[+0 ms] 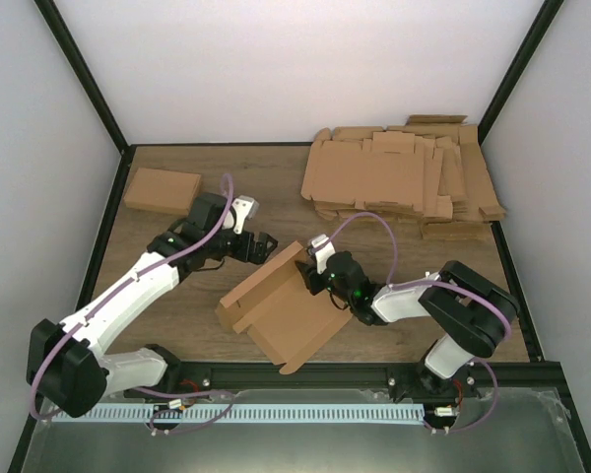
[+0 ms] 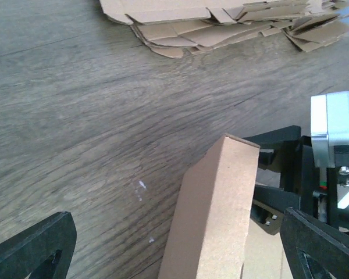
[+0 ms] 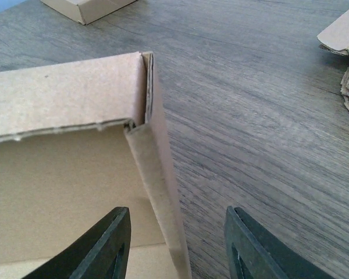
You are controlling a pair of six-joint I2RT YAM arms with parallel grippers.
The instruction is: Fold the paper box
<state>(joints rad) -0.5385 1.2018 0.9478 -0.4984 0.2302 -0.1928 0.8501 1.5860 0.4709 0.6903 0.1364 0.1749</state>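
Observation:
The brown paper box (image 1: 276, 313) lies half folded at the table's middle front, with its walls partly raised. My left gripper (image 1: 261, 244) is open at the box's far corner. In the left wrist view (image 2: 177, 224) a raised wall (image 2: 215, 209) stands between its wide-apart fingers (image 2: 38, 247). My right gripper (image 1: 312, 273) is open at the box's right far edge. In the right wrist view (image 3: 177, 214) the upright side wall (image 3: 160, 180) stands between its fingers (image 3: 104, 244), and neither finger visibly presses on it.
A pile of flat unfolded box blanks (image 1: 404, 177) lies at the back right and also shows in the left wrist view (image 2: 221, 23). A finished folded box (image 1: 163, 189) sits at the back left. The right gripper's body (image 2: 334, 145) is close beside the left one.

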